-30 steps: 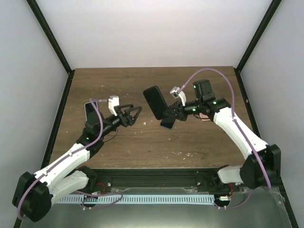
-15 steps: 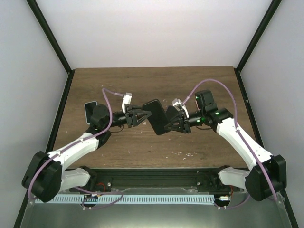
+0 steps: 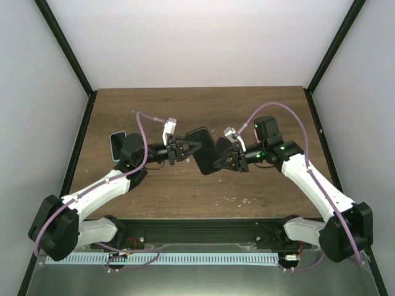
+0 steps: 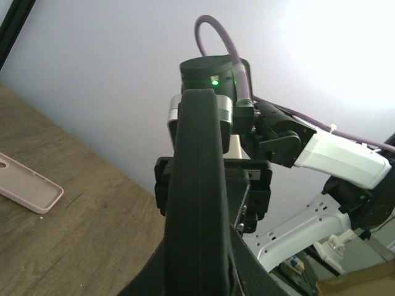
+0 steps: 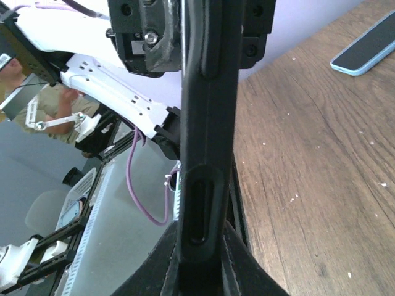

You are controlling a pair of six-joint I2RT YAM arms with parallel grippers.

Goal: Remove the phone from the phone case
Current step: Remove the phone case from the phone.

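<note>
The left gripper (image 3: pixel 190 148) is closing its jaws onto the left long edge of the black phone (image 3: pixel 200 150). In the left wrist view the fingers (image 4: pixel 247 271) are pressing in on both sides of the slab with no gap showing. The right gripper (image 3: pixel 217 161) is clamping the opposite edge, nearer the phone's lower end, with its jaws drawn in tight against it.

The phone is hanging in the air between the two grippers, above the middle of the table (image 3: pixel 185 105). From above, its long axis is running from far-left to near-right, and a broad dark face is tilting up toward the camera. Each wrist camera is seeing it edge-on, rising straight up out of its own fingers.

Only the right wrist view is showing the long cut-outs in the side wall of the case (image 5: pixel 207 92) around the phone. It is also catching a blue phone (image 5: pixel 365 46) lying flat on the wood; from above, that one is sitting at the left, beside the left arm. Only the left wrist view is showing a pink case (image 4: pixel 28 190) lying on the table.
</note>
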